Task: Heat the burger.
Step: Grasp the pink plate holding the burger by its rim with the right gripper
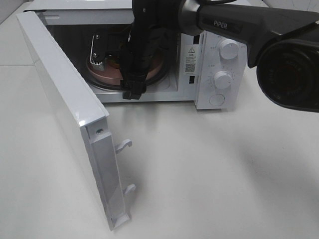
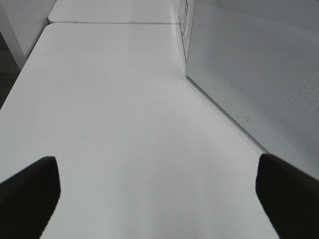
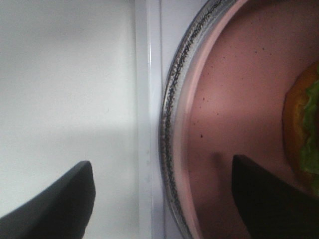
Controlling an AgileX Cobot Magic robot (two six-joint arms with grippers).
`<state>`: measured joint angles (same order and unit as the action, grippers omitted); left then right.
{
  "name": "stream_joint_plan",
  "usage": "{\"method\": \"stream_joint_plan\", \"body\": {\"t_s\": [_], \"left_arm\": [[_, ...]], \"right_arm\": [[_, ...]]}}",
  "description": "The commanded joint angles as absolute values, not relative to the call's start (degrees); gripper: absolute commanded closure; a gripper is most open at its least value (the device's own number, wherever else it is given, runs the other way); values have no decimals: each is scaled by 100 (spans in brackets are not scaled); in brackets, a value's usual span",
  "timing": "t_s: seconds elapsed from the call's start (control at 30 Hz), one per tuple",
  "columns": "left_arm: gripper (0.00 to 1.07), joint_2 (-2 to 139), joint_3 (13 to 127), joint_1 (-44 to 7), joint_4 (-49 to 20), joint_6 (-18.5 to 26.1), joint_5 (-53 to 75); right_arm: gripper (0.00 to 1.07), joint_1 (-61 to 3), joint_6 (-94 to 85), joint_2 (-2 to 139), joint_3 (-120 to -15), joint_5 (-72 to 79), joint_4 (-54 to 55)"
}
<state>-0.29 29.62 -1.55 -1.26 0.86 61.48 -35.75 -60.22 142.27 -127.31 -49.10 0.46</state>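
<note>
Exterior high view: microwave (image 1: 219, 55) on the white tabletop (image 1: 224, 169), door (image 1: 70, 119) swung wide open, right arm reaching into the cavity, its hand largely hidden there by the arm's own body. Right wrist view: right hand (image 3: 162, 199) with fingers spread apart, nothing between them, straddling the near rim of the pink plate (image 3: 234, 99), one finger outside over the white sill, the other over the plate; plate resting on the glass turntable (image 3: 172, 99). Burger (image 3: 304, 129) sitting on the plate inside the microwave, only an edge showing: orange bun and a frill of green lettuce. Left wrist view: left hand (image 2: 159, 199) fully open and empty, hovering over bare tabletop beside the microwave's open door. Judged from the look: burger light, soft and squashy, layers likely to slide apart if pinched from the sides or tipped, so best moved by the plate rather than by the bun. Plate stiff and smooth, probably slippery; firm pinch on the rim, kept level. Burger apparently already in place, leaving hand withdrawal, door closing and dial (image 1: 229, 49) setting.
</note>
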Motion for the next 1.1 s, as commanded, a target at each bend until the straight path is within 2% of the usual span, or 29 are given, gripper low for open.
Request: {"method": "stream_joint_plan", "body": {"t_s": [0.03,1.1], "left_arm": [[6,-52,2968,-138,-120,57,6142],[6,-52,2968,-138,-120,57,6142]], "right_arm": [[31,-3529,-6068,14244,-12765,-4847,0],[31,-3501,-6022,14605,-12765,-4916,0]]}}
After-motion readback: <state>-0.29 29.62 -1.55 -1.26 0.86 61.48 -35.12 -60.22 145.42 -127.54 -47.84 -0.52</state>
